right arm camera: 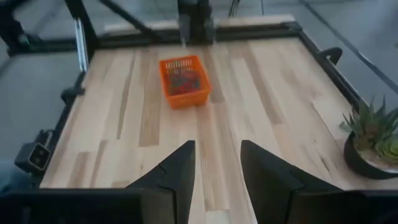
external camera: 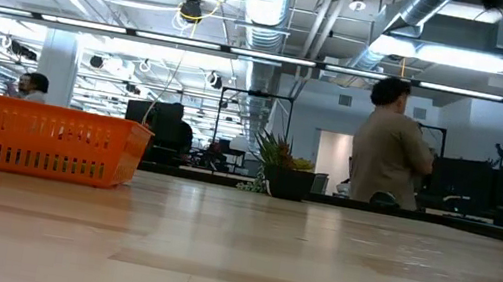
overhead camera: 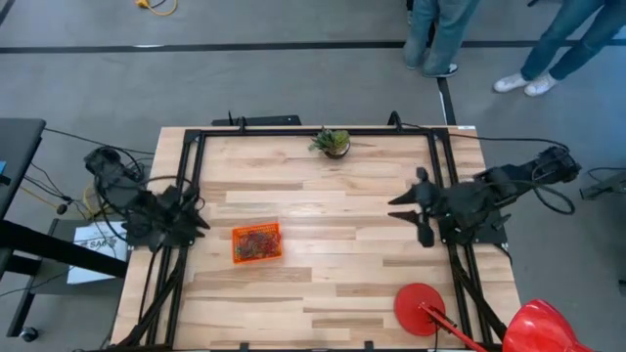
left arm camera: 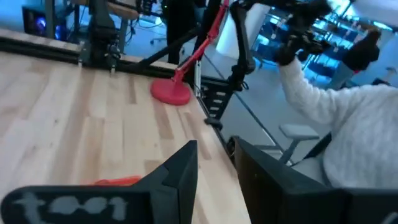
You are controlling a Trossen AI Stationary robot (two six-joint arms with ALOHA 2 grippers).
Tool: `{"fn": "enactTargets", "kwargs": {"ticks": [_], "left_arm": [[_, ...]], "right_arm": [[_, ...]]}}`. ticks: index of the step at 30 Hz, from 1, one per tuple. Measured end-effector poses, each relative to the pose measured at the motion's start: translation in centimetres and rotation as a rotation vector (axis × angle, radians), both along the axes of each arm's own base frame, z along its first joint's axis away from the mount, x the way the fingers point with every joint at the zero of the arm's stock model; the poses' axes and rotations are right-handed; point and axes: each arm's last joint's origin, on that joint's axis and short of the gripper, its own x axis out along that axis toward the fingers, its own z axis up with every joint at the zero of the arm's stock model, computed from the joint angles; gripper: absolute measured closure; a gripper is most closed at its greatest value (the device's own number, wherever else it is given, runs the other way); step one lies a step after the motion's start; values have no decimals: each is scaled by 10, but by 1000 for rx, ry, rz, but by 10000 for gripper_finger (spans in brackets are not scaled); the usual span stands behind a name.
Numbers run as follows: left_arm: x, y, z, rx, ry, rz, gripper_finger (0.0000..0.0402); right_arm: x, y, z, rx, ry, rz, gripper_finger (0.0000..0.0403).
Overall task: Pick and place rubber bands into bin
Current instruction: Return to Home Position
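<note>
While both arms are seen at the side edges of the table (overhead camera: 352, 264), nothing is gripped by either. The left gripper (left arm camera: 216, 152) is held at the left edge with its two dark fingers parted over bare wood. The right gripper (right arm camera: 217, 149) is held at the right edge, likewise spread and pointed across the boards toward the bin (overhead camera: 235, 244).

The bin is set left of the table's middle, nearer the left arm. The rubber bands (overhead camera: 257, 242) are heaped inside it as a mostly red tangle flecked with green.

A white sheet (overhead camera: 96, 244) with dark print is seen on a dark stand beside the left arm; its writing is too small to be read.

The table is made of pale wooden planks and is edged by a black frame. A potted plant (overhead camera: 333, 143) is placed at the middle of the far edge, and a flat red disc (overhead camera: 419, 307) near the right front corner.

Grey floor is seen around the table. In the low view, an open workspace is shown with silver ceiling ducts (external camera: 273, 8), strip lights and several people (external camera: 392, 148) beyond the table.
</note>
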Motion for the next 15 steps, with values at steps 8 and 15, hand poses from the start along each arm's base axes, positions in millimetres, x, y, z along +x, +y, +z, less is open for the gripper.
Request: {"fn": "enactTargets", "kwargs": {"ticks": [8, 15], "left_arm": [[-34, 31, 18, 40, -339, 107, 304], [-3, 2, -7, 145, -407, 3, 304]], "right_arm": [[-46, -25, -55, 123, -383, 159, 280], [-51, -40, -98, 87, -524, 171, 280]]}}
